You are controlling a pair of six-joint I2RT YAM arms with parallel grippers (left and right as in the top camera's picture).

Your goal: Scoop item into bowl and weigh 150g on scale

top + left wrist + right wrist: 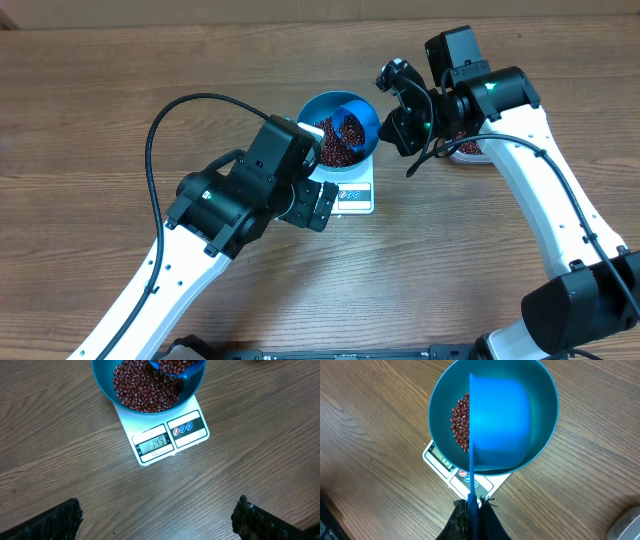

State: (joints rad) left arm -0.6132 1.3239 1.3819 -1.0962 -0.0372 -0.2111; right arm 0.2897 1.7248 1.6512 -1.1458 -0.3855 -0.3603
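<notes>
The blue bowl (368,128) stands on the white scale (356,197) at mid-table, with red-brown beans (340,142) heaped inside. My right gripper (392,122) is shut on the handle of a small blue scoop (352,108), which is tipped on its side over the bowl. In the right wrist view the scoop (500,425) covers much of the bowl (440,415) and its beans (461,420). That gripper (472,512) pinches the thin handle. My left gripper (157,522) hangs open over bare wood in front of the scale (192,427), whose display reads 149. Its fingers (320,205) are just left of the scale.
A clear tub (470,148) holding more beans sits behind my right arm, at the right of the bowl. The left arm's black cable (150,150) loops over the table's left side. Bare wood lies all round.
</notes>
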